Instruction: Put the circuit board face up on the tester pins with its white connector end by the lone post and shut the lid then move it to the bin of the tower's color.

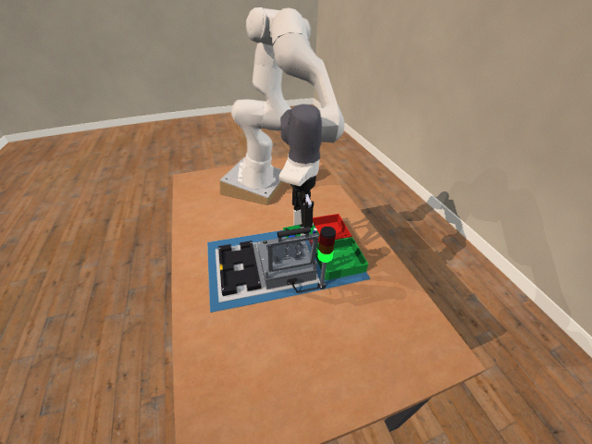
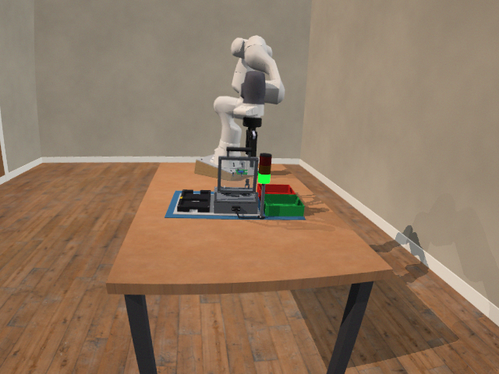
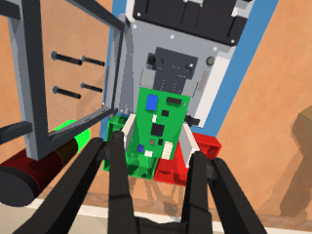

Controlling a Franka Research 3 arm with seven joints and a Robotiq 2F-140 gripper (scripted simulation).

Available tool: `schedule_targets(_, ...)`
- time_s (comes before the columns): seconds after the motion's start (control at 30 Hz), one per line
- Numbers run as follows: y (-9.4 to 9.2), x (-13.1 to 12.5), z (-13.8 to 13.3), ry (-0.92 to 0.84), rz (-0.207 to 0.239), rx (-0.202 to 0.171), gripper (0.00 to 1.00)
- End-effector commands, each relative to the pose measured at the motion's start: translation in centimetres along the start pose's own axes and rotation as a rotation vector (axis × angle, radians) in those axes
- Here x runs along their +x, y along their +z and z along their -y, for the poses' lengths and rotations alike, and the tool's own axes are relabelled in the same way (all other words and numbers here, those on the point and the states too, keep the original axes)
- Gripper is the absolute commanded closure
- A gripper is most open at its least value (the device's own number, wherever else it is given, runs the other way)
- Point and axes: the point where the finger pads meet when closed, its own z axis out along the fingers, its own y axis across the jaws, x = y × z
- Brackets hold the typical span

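My gripper point(image 3: 157, 127) is shut on the green circuit board point(image 3: 160, 123), gripping its two long edges and holding it face up in the air. In the top view the gripper point(image 1: 302, 212) hangs behind the tester point(image 1: 288, 269), with the board point(image 1: 293, 228) just above the top of the open lid point(image 1: 288, 252). The lid stands upright, and the tester's plate point(image 3: 175, 73) is bare. The signal tower point(image 1: 326, 251) shows green. The green bin point(image 1: 346, 260) and the red bin point(image 1: 332, 224) stand to the tester's right; in the wrist view both bins lie below the board.
The black tray point(image 1: 237, 267) sits left of the tester on the blue mat, with both pockets empty. The raised lid frame point(image 3: 44, 73) and the tower point(image 3: 44, 161) stand close to the left of my fingers. A cable runs along the tester's front.
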Motion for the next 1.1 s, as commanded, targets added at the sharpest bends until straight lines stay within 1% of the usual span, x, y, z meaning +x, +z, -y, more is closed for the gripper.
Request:
schedule_targets(0.0,0.4,-1.5,0.7,0.049,-0.004,0.010,0.54)
schedule_targets(0.03,0.4,-1.5,0.7,0.049,-0.004,0.010,0.54)
schedule_targets(0.33,2.4,-8.0,2.6,0.049,-0.004,0.010,0.54)
schedule_targets(0.53,3.3,-10.8,3.4,0.049,-0.004,0.010,0.54)
schedule_targets(0.6,3.3,-10.8,3.4,0.049,-0.004,0.010,0.54)
schedule_targets(0.87,4.0,-13.2,4.0,0.049,-0.004,0.010,0.54)
schedule_targets(1.07,4.3,-13.9,4.3,0.049,-0.004,0.010,0.54)
